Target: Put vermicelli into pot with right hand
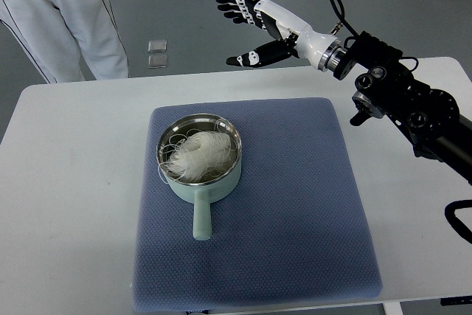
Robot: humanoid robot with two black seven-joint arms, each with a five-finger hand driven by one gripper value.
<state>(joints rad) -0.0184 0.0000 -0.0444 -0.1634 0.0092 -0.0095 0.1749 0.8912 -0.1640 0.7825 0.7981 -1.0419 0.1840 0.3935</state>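
Evidently finished: the vermicelli point(198, 151) fills the pot point(200, 182) at frame centre, so the right hand point(254, 29), upper right, hangs spread and empty.

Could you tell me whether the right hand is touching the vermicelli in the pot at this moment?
Apart. The top view shows the right hand open beyond the table's far edge, with bare blue mat between it and the vermicelli in the pot.

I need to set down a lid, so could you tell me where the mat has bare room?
The blue mat is bare right of the pot and toward its near edge, on both sides of the handle. Only its far-left part is taken. The right robot hand hangs open beyond the table.
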